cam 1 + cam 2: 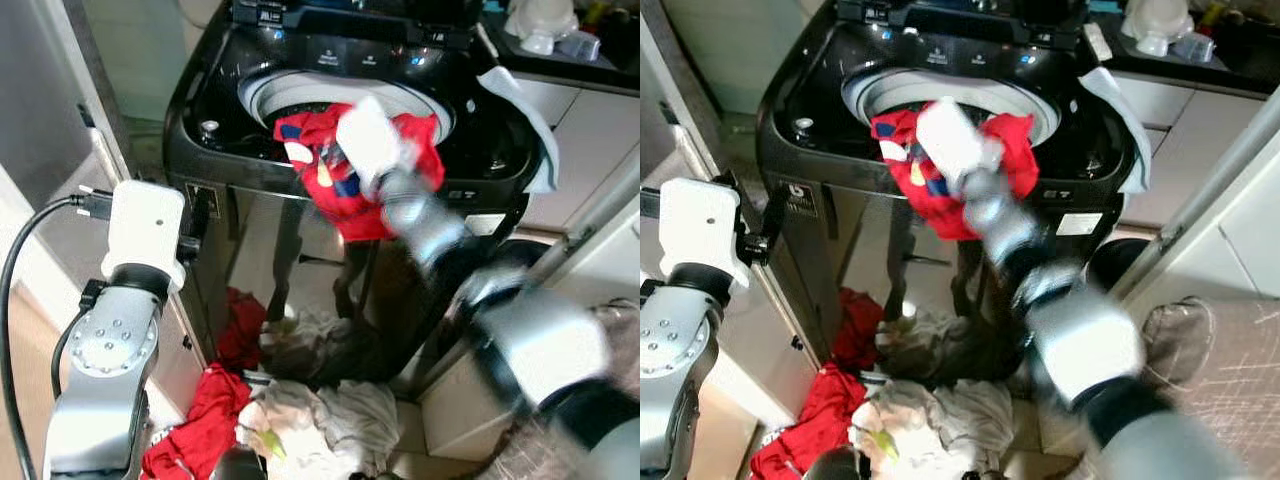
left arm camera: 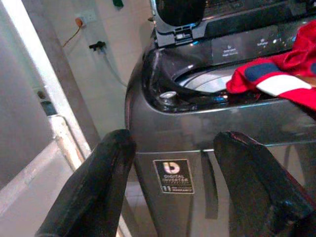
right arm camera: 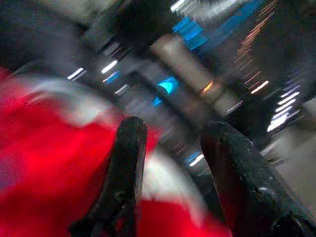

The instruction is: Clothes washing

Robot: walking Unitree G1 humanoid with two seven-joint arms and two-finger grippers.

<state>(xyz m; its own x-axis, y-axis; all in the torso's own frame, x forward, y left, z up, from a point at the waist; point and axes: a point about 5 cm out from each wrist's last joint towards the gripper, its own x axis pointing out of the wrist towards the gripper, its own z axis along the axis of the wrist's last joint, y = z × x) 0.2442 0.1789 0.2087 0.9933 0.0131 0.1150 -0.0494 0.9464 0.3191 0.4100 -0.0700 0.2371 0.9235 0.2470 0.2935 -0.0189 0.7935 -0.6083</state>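
Tool work first: my right tool [image 3: 168, 163] is up at the mouth of the washing machine [image 1: 250, 230], its two black fingers [image 3: 123, 173] spread apart with the red garment [image 1: 385, 180] beside and beneath them, so I judge it released, not clamped on cloth. That garment lies draped over the front rim, half in the drum opening [image 1: 300, 95] and half hanging down the dark front, which I read as a load not fully tipped in; the arm reaches high so the cloth can clear the rim. Below, on the floor, a pile of clothes [image 1: 300, 410] waits, red and pale pieces mixed, placed near the machine for easy picking. My left tool [image 2: 173, 192] hangs unclenched beside the machine, gripping nothing, kept clear of the working arm.
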